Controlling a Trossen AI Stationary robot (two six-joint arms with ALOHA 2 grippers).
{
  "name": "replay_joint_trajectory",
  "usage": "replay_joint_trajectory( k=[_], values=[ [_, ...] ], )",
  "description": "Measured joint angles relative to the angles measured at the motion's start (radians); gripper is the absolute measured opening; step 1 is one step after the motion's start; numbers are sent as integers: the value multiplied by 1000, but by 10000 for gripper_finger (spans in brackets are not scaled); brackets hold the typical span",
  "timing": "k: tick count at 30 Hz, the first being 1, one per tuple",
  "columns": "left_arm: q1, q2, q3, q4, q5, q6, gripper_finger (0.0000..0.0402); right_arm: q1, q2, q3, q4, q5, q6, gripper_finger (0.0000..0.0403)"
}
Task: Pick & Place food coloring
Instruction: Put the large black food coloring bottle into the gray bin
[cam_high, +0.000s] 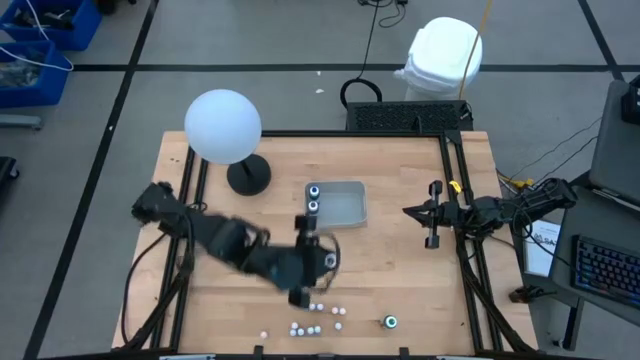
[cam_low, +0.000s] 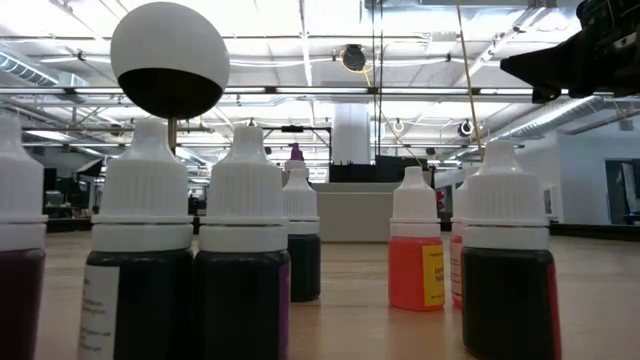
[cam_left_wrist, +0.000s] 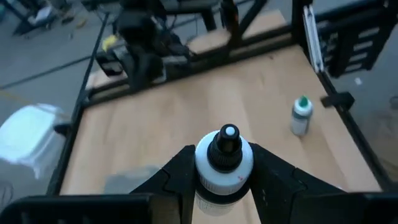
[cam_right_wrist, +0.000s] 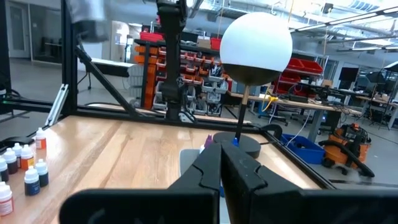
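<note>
My left gripper (cam_left_wrist: 224, 180) is shut on a food coloring bottle (cam_left_wrist: 225, 158) with a white body and a dark cap with a pale tip. In the high view it hovers over the table's middle (cam_high: 303, 228), just near of the grey tray (cam_high: 345, 205). Two dark jars (cam_high: 314, 198) stand in the tray's left end. Several tiny white-capped bottles (cam_high: 315, 322) stand by the near edge and fill the low view (cam_low: 240, 260). A green-topped jar (cam_high: 390, 321) stands to their right, also in the left wrist view (cam_left_wrist: 301, 116). My right gripper (cam_right_wrist: 221, 171) waits shut at the table's right side (cam_high: 432, 213). My left gripper pinches the bottle's white body just below its cap (cam_left_wrist: 205, 171) between its two fingers, one on each side. The bottle stands upright in the hold, cap up, lifted clear of the table.
A lamp with a white globe (cam_high: 223, 125) on a dark round base (cam_high: 248, 177) stands at the far left. Black frame rails (cam_high: 455, 190) run along the table's sides. Bare wood lies between the tray and the row of small bottles.
</note>
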Motion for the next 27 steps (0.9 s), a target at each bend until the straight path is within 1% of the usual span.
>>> replay_joint_trajectory(
  k=[3, 5, 7, 9, 12, 15, 19, 21, 24, 27],
  values=[
    [63, -21, -13, 48, 67, 65, 124, 0, 0, 0, -3, 0, 0, 0],
    [100, -41, -61, 87, 130, 98, 124, 0, 0, 0, -6, 0, 0, 0],
    [135, -74, -136, 152, 196, 121, 124, 0, 0, 0, -7, 0, -1, 0],
    [178, -121, -237, 230, 238, 119, 124, 0, 0, 0, -10, -1, 3, 0],
    [229, -210, -423, 423, 296, 98, 124, 0, 0, 0, -18, -1, 13, 0],
    [249, -300, -626, 633, 347, 94, 124, 0, 1, 0, -34, -1, 16, 0],
    [247, -405, -864, 880, 343, 12, 124, 0, 2, 0, -37, 0, 18, 0],
    [235, -432, -952, 935, 319, -17, 124, 0, 2, 0, -36, 0, 25, 0],
    [196, -444, -1053, 1012, 234, -72, 124, 0, 4, 0, -36, 0, 25, 0],
    [163, -444, -1116, 1095, 132, -119, 124, 0, 6, 0, -36, 0, 35, 0]
  ],
)
